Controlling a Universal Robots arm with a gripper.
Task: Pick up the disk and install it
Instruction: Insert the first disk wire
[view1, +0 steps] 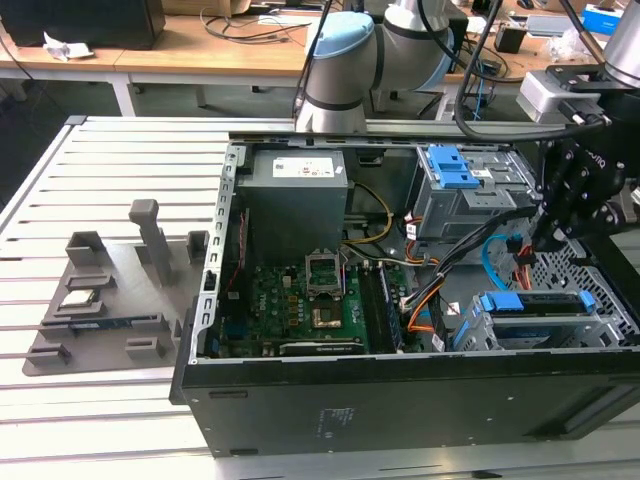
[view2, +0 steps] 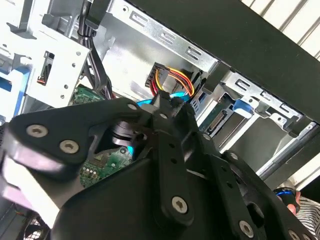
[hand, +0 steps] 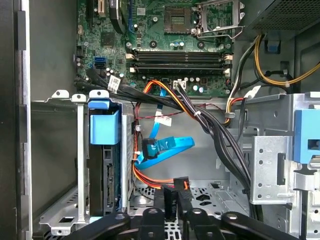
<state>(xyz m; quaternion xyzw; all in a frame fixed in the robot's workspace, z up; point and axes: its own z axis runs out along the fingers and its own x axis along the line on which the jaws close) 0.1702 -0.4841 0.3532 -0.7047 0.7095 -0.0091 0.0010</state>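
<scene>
The claw is closest in the first wrist view. Its two black fingers look pressed tight on a small black plug, which has red and orange wires coming out of it. So the claw seems clamped on that plug, not on the disk.

Just past the claw is the disk. It stands on its edge inside a silver metal cage, and its blue frame sticks out at the end. In the exterior view the disk sits low on the exterior view's right, inside the open computer case. The claw hangs just above it.

I think the disk is already in its slot, so picking it up and sliding it in look done. The step now looks like hooking up its wires. That calls for care: the plug has to face the socket on the disk's edge and go in straight, without catching the blue flat cable beside it.

Farther back is the green board. Far off at the exterior view's left, a grey tray lies on the worktop.
</scene>
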